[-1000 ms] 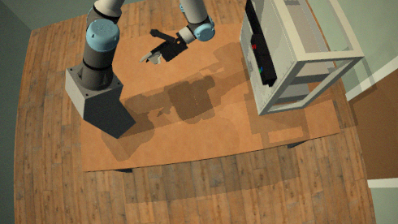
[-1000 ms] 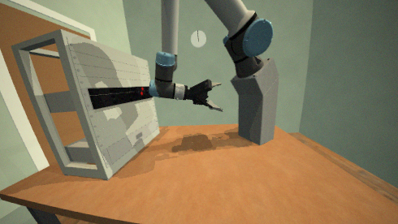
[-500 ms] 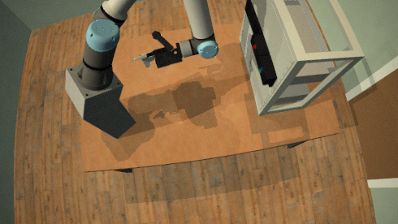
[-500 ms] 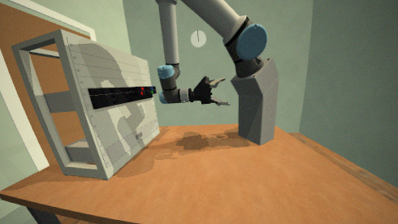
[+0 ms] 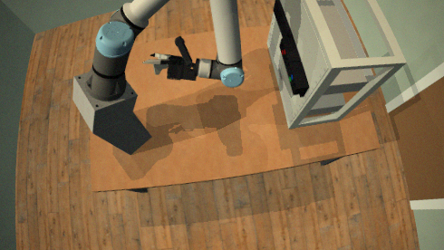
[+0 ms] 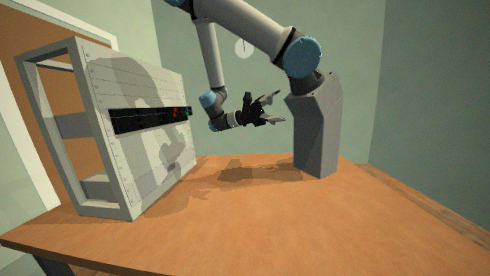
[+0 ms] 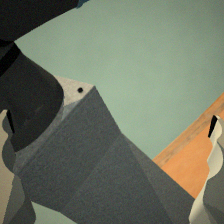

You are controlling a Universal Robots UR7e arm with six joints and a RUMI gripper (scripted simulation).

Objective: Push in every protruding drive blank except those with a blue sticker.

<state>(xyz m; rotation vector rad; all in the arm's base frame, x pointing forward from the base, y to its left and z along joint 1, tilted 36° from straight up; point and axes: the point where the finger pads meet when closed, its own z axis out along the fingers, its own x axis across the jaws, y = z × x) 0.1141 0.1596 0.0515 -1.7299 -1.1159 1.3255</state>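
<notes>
The white open-frame rack (image 5: 340,63) (image 6: 55,125) stands at one end of the table, its grey front panel turned to the arm. A black band of drive blanks (image 5: 294,63) (image 6: 145,120) crosses the panel and stands proud of it. Small red stickers (image 6: 175,109), a green sticker (image 6: 187,114) and a blue sticker (image 6: 188,108) sit at the band's end nearest the arm. I cannot tell how far each blank sticks out. My gripper (image 5: 163,51) (image 6: 279,105) (image 7: 112,114) is open and empty. It hangs in the air well away from the rack and points at the arm's own pedestal.
The grey arm pedestal (image 5: 109,113) (image 6: 315,130) (image 7: 100,165) stands on the orange table (image 5: 204,154) (image 6: 300,225) and fills the wrist view close ahead. The rack sits near the table's far edge. A green wall lies behind the pedestal.
</notes>
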